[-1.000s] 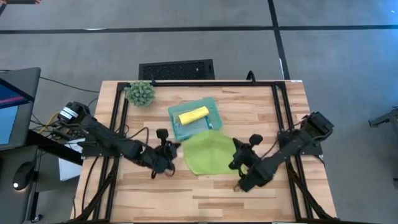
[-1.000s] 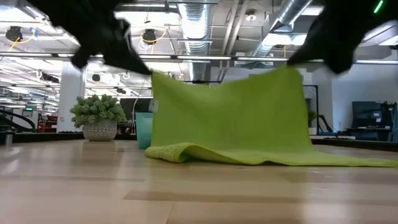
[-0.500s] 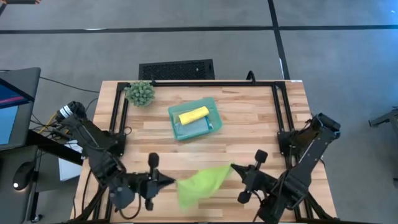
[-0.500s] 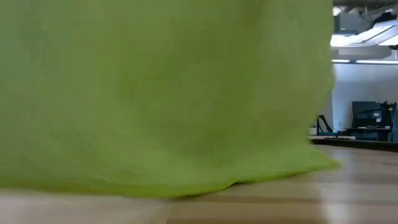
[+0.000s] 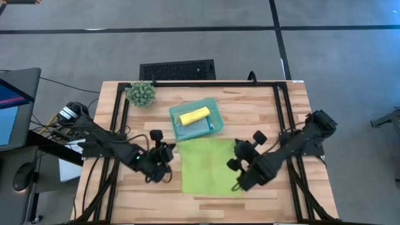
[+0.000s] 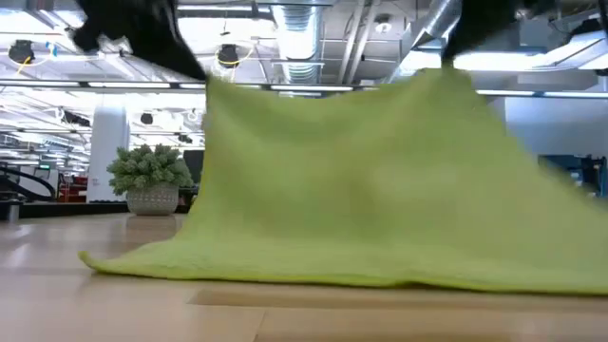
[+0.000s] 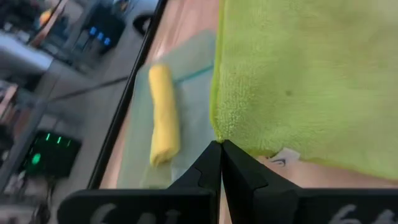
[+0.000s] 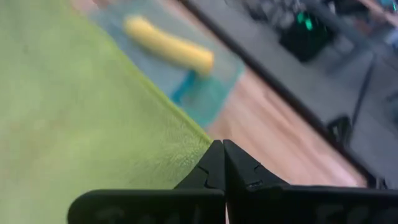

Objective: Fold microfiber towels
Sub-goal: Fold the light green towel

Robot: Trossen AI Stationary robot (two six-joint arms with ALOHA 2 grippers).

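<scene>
Wooden slatted table (image 5: 262, 109), seen from above, with a lime green square microfiber towel (image 5: 209, 166) spread over its near middle, just in front of a teal plastic tray (image 5: 204, 128). Half a second earlier this towel hung bunched and narrow near the front edge; it is now drawn out wide and nearer the tray, and it no longer fills the low view. The left gripper (image 5: 172, 149) pinches the towel's far left corner, fingers pressed together on the hem; the right gripper (image 5: 238, 145) pinches the far right corner likewise. Both arms have moved back from the front edge. In the low view the towel (image 6: 361, 180) rises tent-like to the two raised corners, its near hem lying on the wood. A rolled yellow microfiber towel (image 5: 194, 115) lies in the tray. A spiky green plant ball (image 5: 141, 93) stands at the far left corner. The low view cuts off both grippers at its upper edge; the towel hides the tray there.
</scene>
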